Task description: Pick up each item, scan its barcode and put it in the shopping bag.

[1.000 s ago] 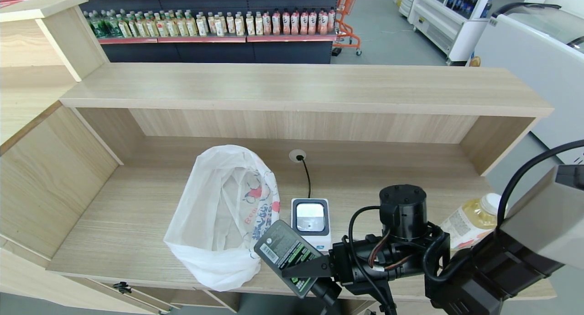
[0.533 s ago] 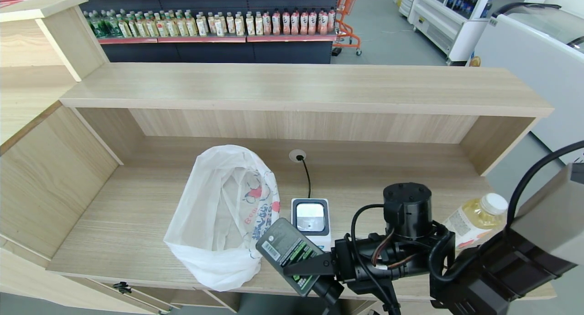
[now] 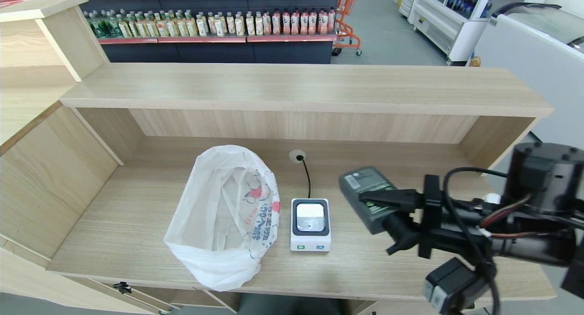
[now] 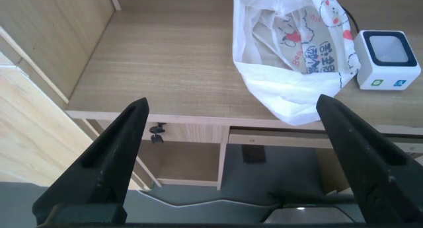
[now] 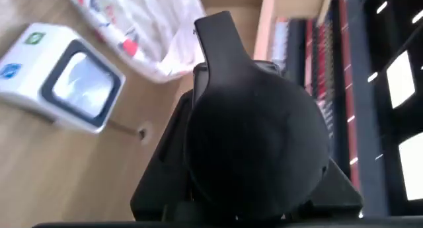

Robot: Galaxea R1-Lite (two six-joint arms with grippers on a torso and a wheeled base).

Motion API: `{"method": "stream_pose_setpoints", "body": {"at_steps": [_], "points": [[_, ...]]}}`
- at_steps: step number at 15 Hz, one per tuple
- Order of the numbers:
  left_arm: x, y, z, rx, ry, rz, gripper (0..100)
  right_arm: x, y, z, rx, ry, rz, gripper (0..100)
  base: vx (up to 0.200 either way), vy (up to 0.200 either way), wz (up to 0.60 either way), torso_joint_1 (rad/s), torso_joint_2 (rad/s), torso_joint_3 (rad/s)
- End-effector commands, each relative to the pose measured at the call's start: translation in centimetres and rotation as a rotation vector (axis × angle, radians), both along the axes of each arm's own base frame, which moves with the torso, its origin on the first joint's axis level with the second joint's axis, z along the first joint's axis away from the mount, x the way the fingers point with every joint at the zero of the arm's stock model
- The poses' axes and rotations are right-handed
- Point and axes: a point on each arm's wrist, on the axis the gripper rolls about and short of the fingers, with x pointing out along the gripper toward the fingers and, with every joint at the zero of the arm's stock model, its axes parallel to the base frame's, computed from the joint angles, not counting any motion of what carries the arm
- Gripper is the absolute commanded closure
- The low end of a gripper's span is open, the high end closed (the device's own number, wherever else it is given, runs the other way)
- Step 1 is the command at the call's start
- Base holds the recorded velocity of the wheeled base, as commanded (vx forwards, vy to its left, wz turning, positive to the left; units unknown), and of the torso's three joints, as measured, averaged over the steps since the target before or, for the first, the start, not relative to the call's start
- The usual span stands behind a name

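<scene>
Since 1.0 s ago: the right arm has swung from the lower centre of the head view to the right-middle; the pack went with it, from over the front edge beside the bag to a spot above the counter, right of the scanner and apart from it; bag and scanner unmoved.

Right gripper: fingers closed on one end of the pack, with the rest sticking out toward the upper left of the frame.
Left gripper: fingers spread wide, nothing between them; it hangs out in front of the counter's front edge.
Shopping bag: slumped at centre-left with its mouth open, just beside the scanner.

Risks, as judged:
- the pack's barcode faces up toward the camera while the scanner window also faces up; unless the wrist rolls the pack over, the scan likely fails;
- the hold is at one end only; a fast swing or roll could let the pack pivot or slip out;
- coming in low could knock the scanner or snag its cable;
- the bag is limp and its rim sags; a release short of the mouth would land the pack on the rim or on the counter.
</scene>
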Motion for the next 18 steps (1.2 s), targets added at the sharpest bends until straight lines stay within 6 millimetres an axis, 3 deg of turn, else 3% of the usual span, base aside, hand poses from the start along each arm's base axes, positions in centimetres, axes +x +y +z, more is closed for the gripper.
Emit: {"method": "stream_pose_setpoints", "body": {"at_steps": [1,3,5,6,9,10,11,13,16,18], "points": [[0.0,0.0,0.0,0.0,-0.001,0.001,0,-5.2,-7.7,3.1,0.221,0.289,-0.375,100,0.0,0.0,0.0,0.0,0.0,0.0],[0.0,0.0,0.0,0.0,-0.001,-0.001,0,-6.5,-10.7,2.5,0.339,0.415,-0.484,100,0.0,0.0,0.0,0.0,0.0,0.0],[0.0,0.0,0.0,0.0,-0.001,-0.001,0,-8.8,-12.1,1.3,0.482,0.803,-0.615,100,0.0,0.0,0.0,0.0,0.0,0.0],[0.0,0.0,0.0,0.0,-0.001,-0.001,0,-8.9,-12.3,0.9,0.622,0.972,-0.676,100,0.0,0.0,0.0,0.0,0.0,0.0],[0.0,0.0,0.0,0.0,-0.001,0.001,0,-6.8,-11.4,0.4,0.979,1.492,-0.721,100,0.0,0.0,0.0,0.0,0.0,0.0],[0.0,0.0,0.0,0.0,-0.001,-0.001,0,-6.7,-11.3,0.4,0.985,1.502,-0.72,100,0.0,0.0,0.0,0.0,0.0,0.0],[0.0,0.0,0.0,0.0,-0.001,-0.001,0,-4.8,-9.5,0.5,1.104,1.727,-0.645,100,0.0,0.0,0.0,0.0,0.0,0.0],[0.0,0.0,0.0,0.0,-0.001,-0.001,0,-3.1,-7.3,0.6,1.15,1.884,-0.545,100,0.0,0.0,0.0,0.0,0.0,0.0],[0.0,0.0,0.0,0.0,-0.001,-0.001,0,2.8,-2.0,-2.3,1.23,1.851,-0.556,100,0.0,0.0,0.0,0.0,0.0,0.0],[0.0,0.0,0.0,0.0,-0.001,-0.001,0,4.7,0.9,-2.6,1.254,1.881,-0.523,100,0.0,0.0,0.0,0.0,0.0,0.0]]}}
